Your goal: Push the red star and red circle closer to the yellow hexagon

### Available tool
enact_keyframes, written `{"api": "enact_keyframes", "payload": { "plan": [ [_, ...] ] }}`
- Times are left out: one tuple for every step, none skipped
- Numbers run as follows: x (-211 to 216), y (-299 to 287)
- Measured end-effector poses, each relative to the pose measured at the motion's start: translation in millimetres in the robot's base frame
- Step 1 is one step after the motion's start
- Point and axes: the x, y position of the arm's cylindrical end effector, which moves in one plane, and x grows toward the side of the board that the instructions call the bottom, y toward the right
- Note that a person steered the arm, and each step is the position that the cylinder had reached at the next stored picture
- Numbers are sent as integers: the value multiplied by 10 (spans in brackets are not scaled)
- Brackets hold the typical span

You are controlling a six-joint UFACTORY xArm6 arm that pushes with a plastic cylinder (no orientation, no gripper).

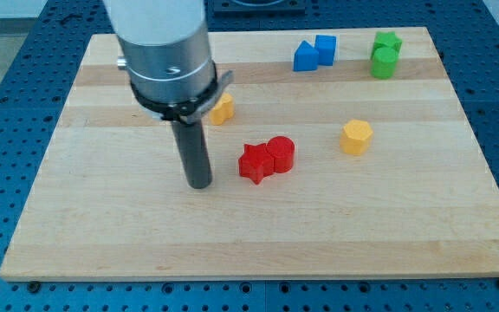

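The red star (pixel 254 163) and the red circle (pixel 281 153) sit touching each other near the middle of the wooden board (pixel 249 243). The yellow hexagon (pixel 356 137) lies to the view's right of them, a short gap away. My tip (pixel 199 185) rests on the board to the view's left of the red star, a small gap apart from it.
A second yellow block (pixel 223 109) is partly hidden behind the arm's body. A blue triangular block (pixel 304 57) and a blue cube (pixel 325 48) sit at the view's top. Two green blocks (pixel 385 54) sit at the top right.
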Motion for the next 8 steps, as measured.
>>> {"api": "enact_keyframes", "payload": {
  "plan": [
    [-144, 130],
    [-379, 228],
    [-368, 297],
    [-275, 240],
    [-224, 301],
    [-224, 362],
    [-224, 532],
    [-225, 663]
  ]
}}
